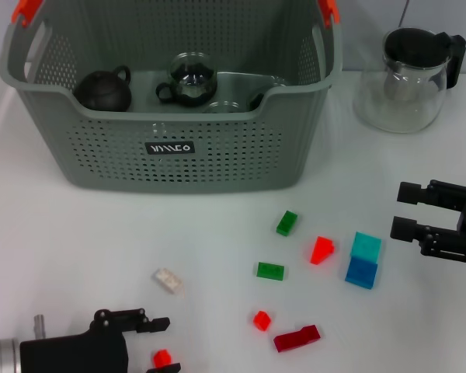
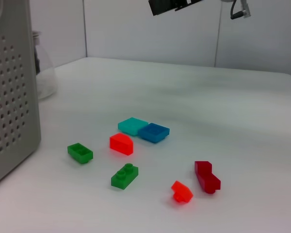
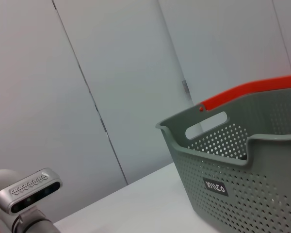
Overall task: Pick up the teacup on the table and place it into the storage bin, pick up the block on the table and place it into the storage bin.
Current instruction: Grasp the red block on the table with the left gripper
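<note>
The grey-green storage bin (image 1: pixel 179 159) stands at the back of the table, also seen in the right wrist view (image 3: pixel 242 160). No teacup shows on the table; inside the bin lie a black pot (image 1: pixel 102 89), a glass pot (image 1: pixel 188 78) and a clear glass rim (image 1: pixel 220 106). Loose blocks lie in front of it: green (image 1: pixel 286 222), green (image 1: pixel 270 270), red (image 1: pixel 322 249), teal (image 1: pixel 366 245), blue (image 1: pixel 361 272), small red (image 1: pixel 262 319), dark red (image 1: pixel 297 338), white (image 1: pixel 168 280). My left gripper (image 1: pixel 161 346) is open at the near edge, a small red block (image 1: pixel 162 357) between its fingers. My right gripper (image 1: pixel 404 210) hangs open, right of the teal block.
A glass teapot with a black lid (image 1: pixel 408 78) stands at the back right, beside the bin. The left wrist view shows the same scatter of blocks, the bin wall (image 2: pixel 9 97) and the right gripper (image 2: pixel 174 6) far off.
</note>
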Robot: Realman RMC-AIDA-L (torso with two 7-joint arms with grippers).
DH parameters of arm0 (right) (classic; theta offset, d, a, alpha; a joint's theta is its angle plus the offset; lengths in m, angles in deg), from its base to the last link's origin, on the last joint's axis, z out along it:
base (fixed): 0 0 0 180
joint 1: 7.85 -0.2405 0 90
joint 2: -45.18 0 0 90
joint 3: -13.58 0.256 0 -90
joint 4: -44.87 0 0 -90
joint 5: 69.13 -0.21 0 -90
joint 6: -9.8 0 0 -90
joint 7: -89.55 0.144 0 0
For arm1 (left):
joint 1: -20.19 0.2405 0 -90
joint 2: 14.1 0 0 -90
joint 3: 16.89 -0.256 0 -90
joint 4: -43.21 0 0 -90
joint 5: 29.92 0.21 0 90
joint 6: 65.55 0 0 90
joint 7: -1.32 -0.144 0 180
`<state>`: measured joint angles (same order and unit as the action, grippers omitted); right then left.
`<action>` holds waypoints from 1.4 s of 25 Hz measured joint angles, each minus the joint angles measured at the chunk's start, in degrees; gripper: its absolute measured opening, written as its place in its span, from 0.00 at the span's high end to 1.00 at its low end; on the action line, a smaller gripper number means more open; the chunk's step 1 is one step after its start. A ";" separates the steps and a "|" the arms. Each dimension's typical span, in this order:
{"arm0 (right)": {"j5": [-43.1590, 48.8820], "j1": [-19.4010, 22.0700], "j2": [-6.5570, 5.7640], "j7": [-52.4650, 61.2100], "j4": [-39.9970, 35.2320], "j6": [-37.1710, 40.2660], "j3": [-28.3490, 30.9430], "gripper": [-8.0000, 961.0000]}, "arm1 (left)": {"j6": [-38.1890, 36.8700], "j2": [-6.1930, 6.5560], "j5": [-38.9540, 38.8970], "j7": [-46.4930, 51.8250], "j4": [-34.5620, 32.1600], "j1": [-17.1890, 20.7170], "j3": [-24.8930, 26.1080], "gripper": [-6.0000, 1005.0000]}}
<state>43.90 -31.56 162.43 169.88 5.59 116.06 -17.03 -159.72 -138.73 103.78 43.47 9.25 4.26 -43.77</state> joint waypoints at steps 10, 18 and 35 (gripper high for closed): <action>0.01 -0.18 -0.01 0.00 0.00 -0.03 -0.30 0.22 | 1.47 -0.06 1.35 -0.07 0.49 0.20 0.48 0.41; 0.00 -0.04 0.00 0.00 0.00 -0.09 -0.17 0.22 | 2.49 -0.06 1.03 -0.11 0.67 0.06 2.02 0.41; 0.00 -0.08 0.00 -0.01 0.00 -0.09 -0.40 0.22 | 1.88 0.07 1.39 -0.14 0.87 0.20 2.45 0.65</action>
<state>43.90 -31.65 162.42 169.87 5.59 115.97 -17.43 -157.84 -138.66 105.17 43.33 10.12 4.46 -41.32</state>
